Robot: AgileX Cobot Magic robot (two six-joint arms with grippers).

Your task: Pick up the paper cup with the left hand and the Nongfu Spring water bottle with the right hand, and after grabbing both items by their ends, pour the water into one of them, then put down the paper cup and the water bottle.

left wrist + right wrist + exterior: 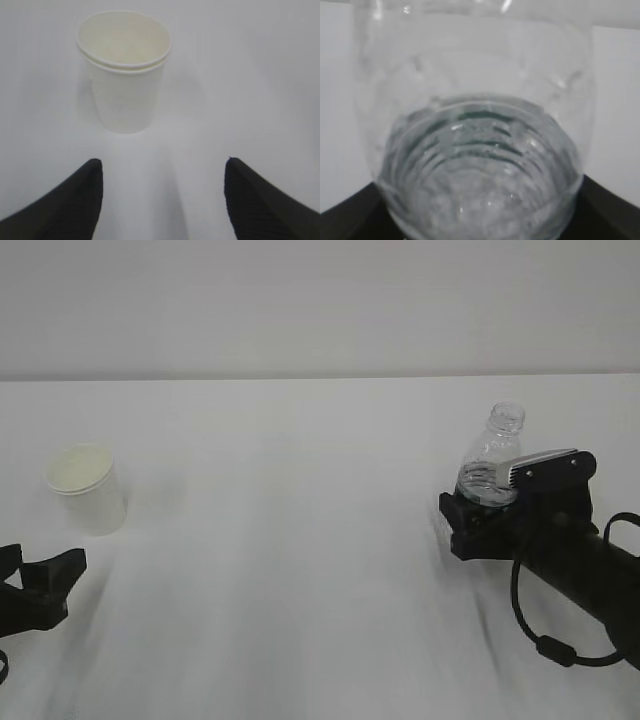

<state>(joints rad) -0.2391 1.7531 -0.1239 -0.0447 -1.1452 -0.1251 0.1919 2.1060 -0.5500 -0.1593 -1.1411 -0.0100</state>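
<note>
the small white tapered paper cup [123, 70] with its rolled rim and pale cream inside stands upright on the plain white table [300, 570], straight ahead of the left hand [162, 200]. that black gripper has its two ribbed fingers [70, 205] spread wide apart, holding nothing; the cup sits beyond the fingertips, slightly toward the left finger, clear of both. in the exterior view the cup [86, 487] is just past the left hand [40, 585], near but apart.

the small clear ribbed plastic bottle [490, 468] with a capless neck stands upright at the right hand [480, 520], a black arm with a grey rectangular plate [545, 468] on top. in the right wrist view the bottle [475, 150] fills the picture, sitting between the black fingers [605, 205], whose tips show only at the lower corners. the fingers stand wide, either side of the bottle's lower body; whether they press on it cannot be told. clear water [480, 195] shows in the bottle's lower part.
</note>
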